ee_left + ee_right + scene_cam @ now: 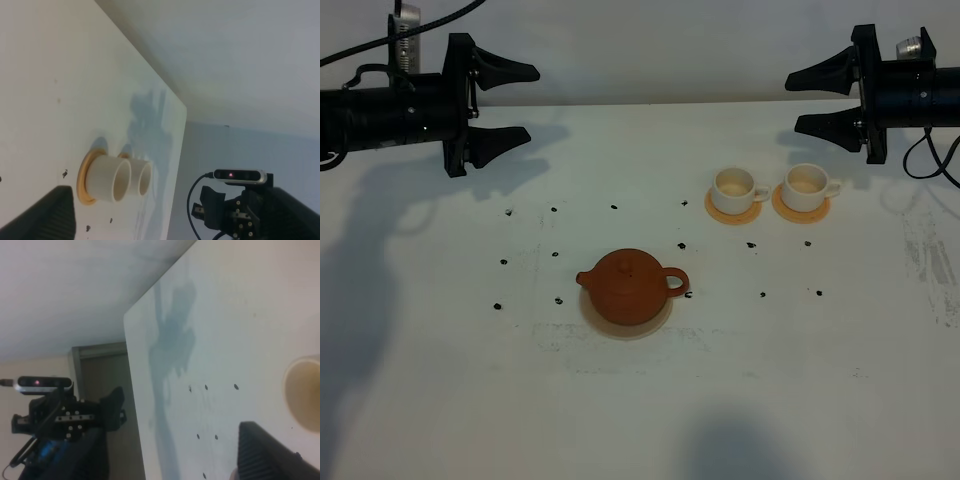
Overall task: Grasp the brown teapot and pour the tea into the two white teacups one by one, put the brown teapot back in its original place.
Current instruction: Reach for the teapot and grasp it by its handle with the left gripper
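Observation:
The brown teapot [628, 285] stands upright on its round tan coaster [625, 325] at the table's middle, with the spout to the left and the handle to the right. The two white teacups [735, 187] [806, 186] stand side by side on small orange coasters at the back right. They also show in the left wrist view [111, 177] [143, 179]. My left gripper [515, 102] is open and empty, high at the back left. My right gripper [808, 98] is open and empty, high at the back right, above and behind the cups. The right wrist view shows one cream cup rim [303, 392].
Small black marks [554, 210] dot the white table [440, 380] around the teapot and cups. The right arm and its camera [239, 176] show in the left wrist view. The left arm [65, 415] shows in the right wrist view.

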Available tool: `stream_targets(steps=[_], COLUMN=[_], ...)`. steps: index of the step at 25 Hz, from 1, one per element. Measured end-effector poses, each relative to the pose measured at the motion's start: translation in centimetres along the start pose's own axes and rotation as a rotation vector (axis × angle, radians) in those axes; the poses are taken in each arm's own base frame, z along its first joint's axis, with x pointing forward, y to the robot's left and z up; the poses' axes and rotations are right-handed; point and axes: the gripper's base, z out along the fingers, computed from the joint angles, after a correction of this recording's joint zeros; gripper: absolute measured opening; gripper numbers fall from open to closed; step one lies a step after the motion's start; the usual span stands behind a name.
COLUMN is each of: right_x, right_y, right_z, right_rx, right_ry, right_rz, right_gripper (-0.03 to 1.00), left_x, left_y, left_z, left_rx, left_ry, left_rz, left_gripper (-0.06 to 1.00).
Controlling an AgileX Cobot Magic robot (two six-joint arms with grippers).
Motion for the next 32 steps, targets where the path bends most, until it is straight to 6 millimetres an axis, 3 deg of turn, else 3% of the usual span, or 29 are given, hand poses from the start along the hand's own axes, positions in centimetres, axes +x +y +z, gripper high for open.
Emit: stream_targets(steps=[10, 18, 25, 32], right_x=[-0.1, -0.5, -0.9, 1.6], right_y=[0.0, 0.5, 5.1, 10.2], right_z=[0.0, -0.3, -3.6, -4.7], right_rx=[0.004, 0.056, 0.389, 0.784], right_ry=[-0.006, -0.022, -0.11, -0.134], right_rz=[-0.037, -0.29, -0.585, -0.833], right_gripper=[0.57, 0.58, 0.58, 0.58], left_x=[0.0, 0.2, 0.9, 3.8], left_y=[0.0, -0.3, -3.4, -7.7], left_z=[0.0, -0.3, -2.8, -3.5], left_rx=[0.0, -0.033, -0.248, -0.534], left_ry=[-0.001, 0.019, 0.036, 0.036], left_rz=[0.026, 0.384, 0.72, 1.034], left_gripper=[0.72, 0.7, 0.68, 0.68])
